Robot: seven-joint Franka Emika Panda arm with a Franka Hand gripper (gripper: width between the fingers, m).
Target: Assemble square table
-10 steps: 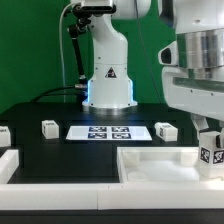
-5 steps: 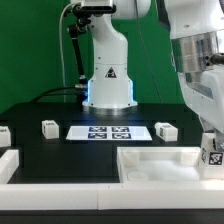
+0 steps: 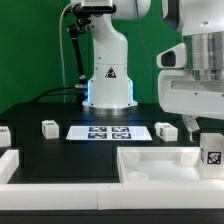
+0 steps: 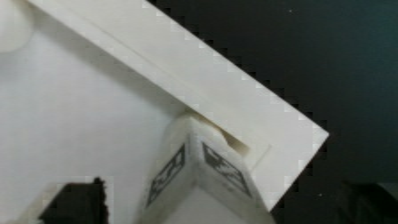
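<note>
Square table top (image 3: 150, 162): lies flat at the front of the surface (image 3: 60, 150), rim upward, so its corners are open to the arm from above.
Corner leg (image 3: 211, 155): stands upright in the top's corner toward the exterior view's right, tag outward; the wrist view shows it tucked just inside the rim's angle.
End effector (image 4: 226, 202): hangs directly over that leg, fingers spread wide with a gap on each side, gripping nothing.
Likely reason: the leg seems seated for screwing in, with the spread fingers set to take a fresh grip.
Loose legs: one (image 3: 48, 128) and another (image 3: 165, 130) flank the marker board (image 3: 110, 131), well apart from the top.
Edges: rim walls crowd two sides of the corner leg.
Open room: bare surface between top and marker board.
</note>
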